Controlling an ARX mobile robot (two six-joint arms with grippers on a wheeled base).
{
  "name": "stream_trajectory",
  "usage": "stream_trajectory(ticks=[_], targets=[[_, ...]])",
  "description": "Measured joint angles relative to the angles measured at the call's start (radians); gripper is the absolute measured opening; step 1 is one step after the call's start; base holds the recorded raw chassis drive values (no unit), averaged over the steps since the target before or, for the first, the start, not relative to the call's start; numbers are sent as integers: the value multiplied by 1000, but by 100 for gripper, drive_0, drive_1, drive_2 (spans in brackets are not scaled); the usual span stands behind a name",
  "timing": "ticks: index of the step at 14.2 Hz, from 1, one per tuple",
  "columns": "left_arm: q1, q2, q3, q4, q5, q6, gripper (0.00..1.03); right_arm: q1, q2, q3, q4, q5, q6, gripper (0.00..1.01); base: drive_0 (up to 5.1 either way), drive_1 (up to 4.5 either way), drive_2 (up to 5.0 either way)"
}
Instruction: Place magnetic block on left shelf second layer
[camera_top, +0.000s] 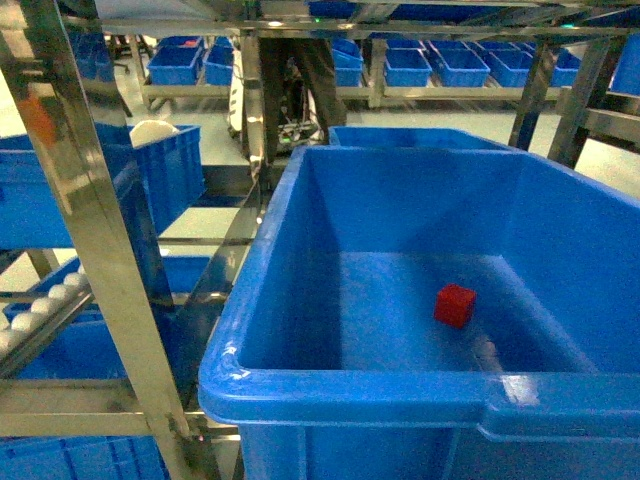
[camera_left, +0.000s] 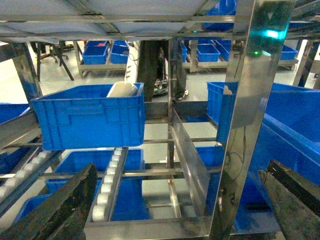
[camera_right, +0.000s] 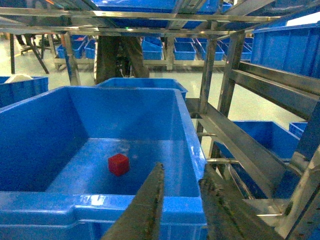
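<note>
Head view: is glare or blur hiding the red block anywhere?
Head view: red block soft but distinct, glare only on the bin rim. Right wrist view: block clear, right tool blurred up close. Left wrist view: block not visible.

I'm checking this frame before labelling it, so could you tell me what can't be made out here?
- Head view: neither gripper appears.
- Left wrist view: the left gripper fingers run off the bottom edge; the white object in the blue bin is half hidden by its wall.
- Right wrist view: the right gripper base is cut off; the magnetic block shows no markings.
</note>
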Motion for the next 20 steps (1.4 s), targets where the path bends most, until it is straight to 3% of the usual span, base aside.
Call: stream_trajectory(ticks=[6,20], targets=[[0,0,0,0,0,0,98,0,0,0,0,0,0,96,0,0,0],[0,0,0,0,0,0,98,0,0,0,0,0,0,98,0,0,0]])
